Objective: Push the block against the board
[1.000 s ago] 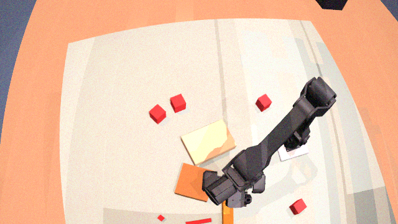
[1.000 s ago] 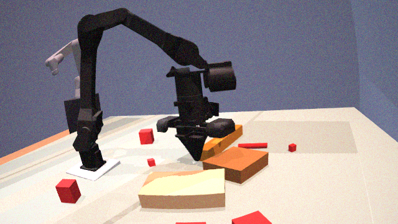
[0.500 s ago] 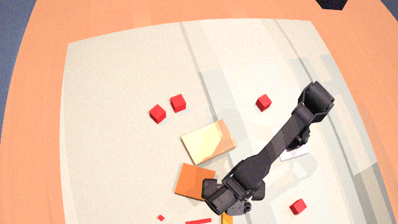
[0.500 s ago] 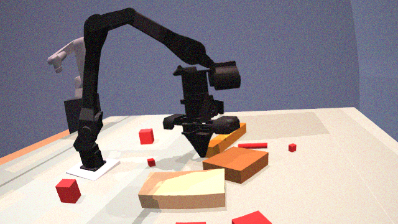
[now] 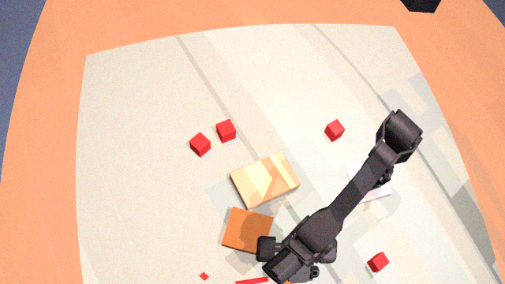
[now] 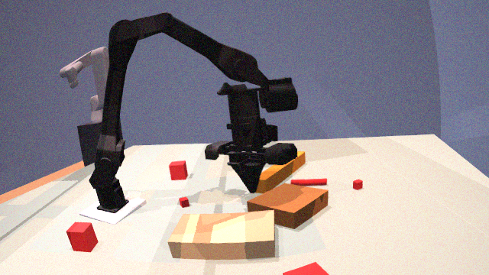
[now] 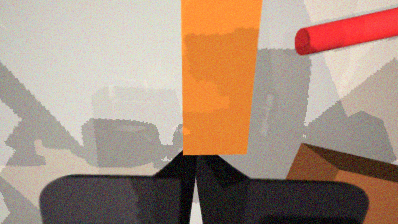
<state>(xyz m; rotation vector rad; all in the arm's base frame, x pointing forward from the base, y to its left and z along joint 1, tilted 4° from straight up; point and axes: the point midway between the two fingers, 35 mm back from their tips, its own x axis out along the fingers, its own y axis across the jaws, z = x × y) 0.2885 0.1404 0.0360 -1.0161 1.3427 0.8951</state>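
The square block (image 5: 245, 225) (image 6: 286, 196) (image 7: 367, 192), orange-brown, lies flat. The board (image 5: 289, 282) (image 6: 284, 169) (image 7: 217, 85) is a long narrow orange bar, mostly hidden or out of frame in the top view. A gap separates its near end from the block in the wrist view. My gripper (image 6: 252, 191) (image 7: 195, 150) is shut and empty, pointing down. Its tips are low at the board's near end, beside the block; whether they touch the board I cannot tell. The arm hides the tips in the top view.
A tan rectangular block (image 5: 264, 181) (image 6: 225, 229) lies close to the square block. A red rod (image 5: 252, 281) (image 6: 309, 182) (image 7: 355, 30) lies beyond it. Several red cubes are scattered around, one (image 5: 378, 262) on the right. A white base plate (image 5: 380, 193) (image 6: 134, 210) lies under the arm.
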